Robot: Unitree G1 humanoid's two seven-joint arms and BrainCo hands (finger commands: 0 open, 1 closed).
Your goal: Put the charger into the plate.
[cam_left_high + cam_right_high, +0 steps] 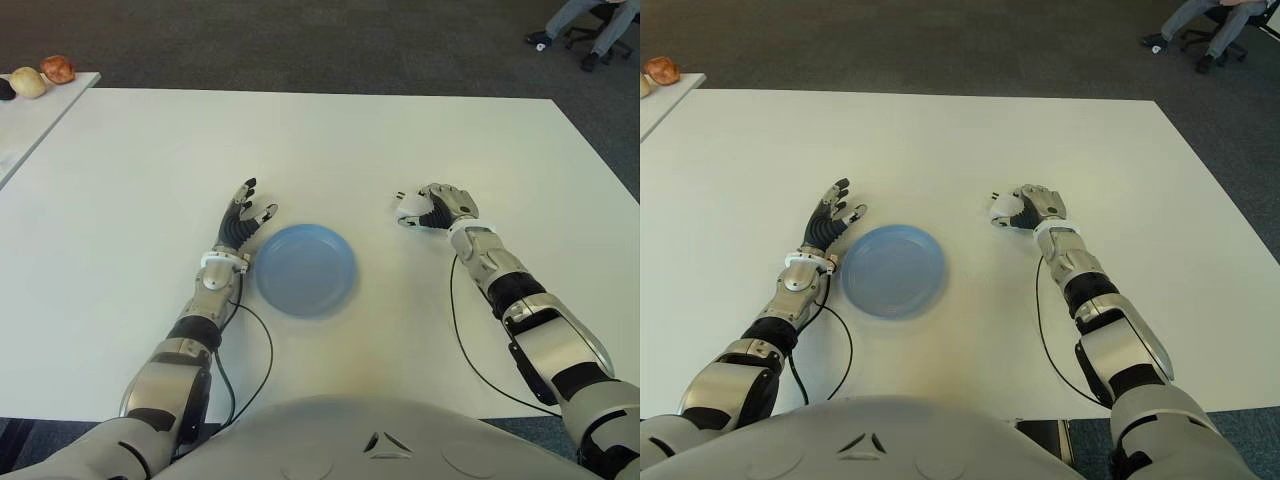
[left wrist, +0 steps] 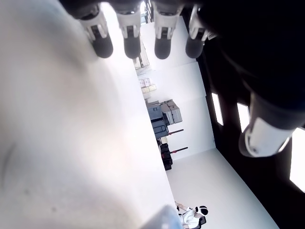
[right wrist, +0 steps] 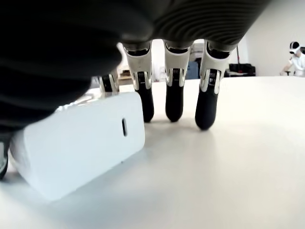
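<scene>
At centre right of the eye views, the right hand [image 1: 440,207] sits curled over the white charger [image 3: 78,143], fingers [image 3: 174,93] bent down with tips at the table [image 1: 330,140]; the charger's base lies on the surface, so whether the hold is firm cannot be told. Left of it, well apart, lies the blue plate [image 1: 305,268], holding nothing. Just beside the plate's left edge shows the left hand [image 1: 243,222], fingers spread and holding nothing.
</scene>
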